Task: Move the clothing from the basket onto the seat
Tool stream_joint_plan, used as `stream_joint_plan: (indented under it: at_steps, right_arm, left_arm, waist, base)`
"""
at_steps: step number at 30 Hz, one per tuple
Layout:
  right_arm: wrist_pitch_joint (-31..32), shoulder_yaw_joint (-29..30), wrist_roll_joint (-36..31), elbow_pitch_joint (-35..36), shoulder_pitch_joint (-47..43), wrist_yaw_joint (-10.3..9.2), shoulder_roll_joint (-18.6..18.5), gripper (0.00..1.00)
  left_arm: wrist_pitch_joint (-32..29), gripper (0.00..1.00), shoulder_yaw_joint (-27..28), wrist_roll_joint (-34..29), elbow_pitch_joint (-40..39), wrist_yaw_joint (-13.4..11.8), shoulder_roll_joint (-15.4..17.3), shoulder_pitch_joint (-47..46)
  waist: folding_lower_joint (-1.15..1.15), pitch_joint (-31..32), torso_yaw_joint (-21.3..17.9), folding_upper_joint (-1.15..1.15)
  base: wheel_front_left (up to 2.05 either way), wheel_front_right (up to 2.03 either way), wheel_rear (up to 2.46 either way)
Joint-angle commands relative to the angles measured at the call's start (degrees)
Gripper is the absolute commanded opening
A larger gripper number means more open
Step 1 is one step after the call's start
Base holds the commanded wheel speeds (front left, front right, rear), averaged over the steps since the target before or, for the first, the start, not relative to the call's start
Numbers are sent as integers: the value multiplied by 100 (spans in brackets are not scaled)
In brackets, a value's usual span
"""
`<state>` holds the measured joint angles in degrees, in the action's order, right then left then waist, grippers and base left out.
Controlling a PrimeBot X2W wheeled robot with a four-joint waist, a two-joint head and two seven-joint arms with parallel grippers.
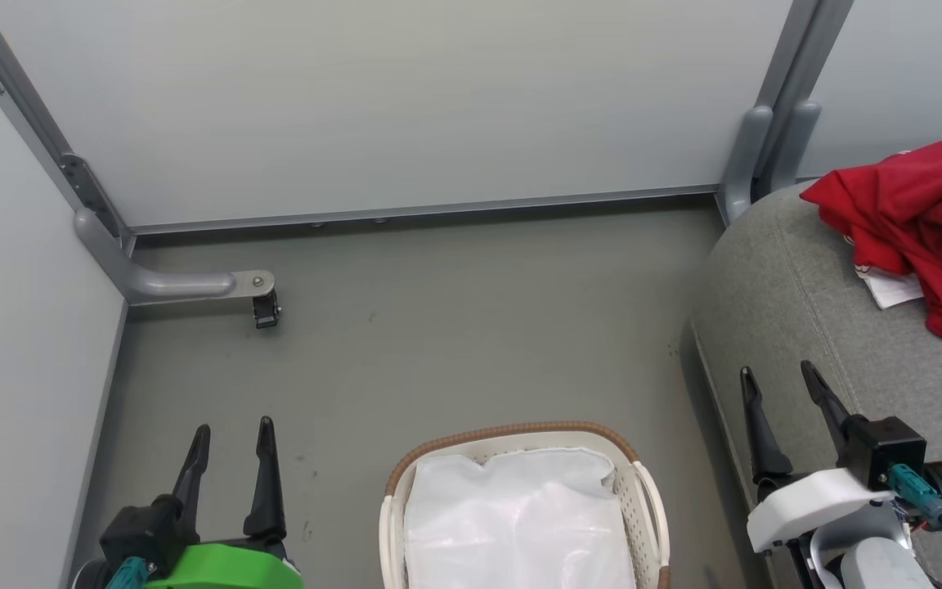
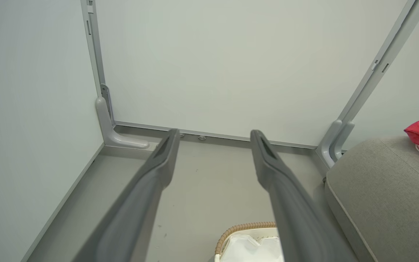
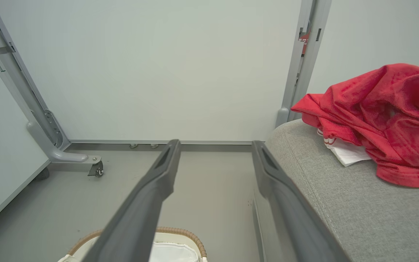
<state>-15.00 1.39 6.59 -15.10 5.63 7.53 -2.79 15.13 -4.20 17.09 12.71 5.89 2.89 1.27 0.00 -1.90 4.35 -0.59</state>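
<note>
My left hand [image 1: 230, 438] and right hand [image 1: 782, 380] gape empty; the red jersey [image 1: 929, 221], near the sofa [image 1: 798, 327]'s rounded end, might slide off.

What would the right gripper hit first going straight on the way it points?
Likely the wall's base rail, across the floor; but the right gripper runs close beside the seat and might graze it first. Depth is unclear.

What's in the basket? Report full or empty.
Empty of clothing, as far as it shows: the basket holds its white liner, while the red clothing lies on the seat.
</note>
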Motion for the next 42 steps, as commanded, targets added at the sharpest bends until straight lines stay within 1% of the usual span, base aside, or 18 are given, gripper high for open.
stream_joint_plan:
  at_steps: [1, 16, 21, 22, 25, 42]
  right_arm:
    - [-27, 9, 40, -16, -109, -8, -22, 100]
    - [-27, -26, 105, -31, -160, -8, -21, 100]
    - [-27, -28, 107, -48, -149, -8, -21, 100]
    - [1, -32, 94, -50, -124, 0, 4, 0]
    - [15, -27, 106, -202, -179, 0, 42, 0]
    - [489, 99, 1956, -131, -113, -1, 27, 0]
  left_arm:
    - [1, 100, 4, 15, -24, -9, 1, 112]
    - [1, 100, -23, 39, 12, -44, 1, 149]
    - [1, 100, -54, 81, 11, -22, 1, 151]
    - [0, 0, -55, 61, 44, -30, -3, 89]
    - [-4, 0, -77, 72, 199, -30, -8, 102]
    - [-444, 0, 137, 1735, 184, 12, 26, -100]
  waist:
    - [0, 52, -14, 59]
    - [0, 116, -19, 59]
    - [0, 120, -5, 59]
    - [0, 120, -5, 0]
    - [0, 120, -5, 0]
    - [0, 127, -62, 8]
  base:
    - [0, 0, 0]
    - [0, 0, 0]
    - [0, 0, 0]
    - [0, 0, 0]
    - [0, 0, 0]
    - [0, 0, 0]
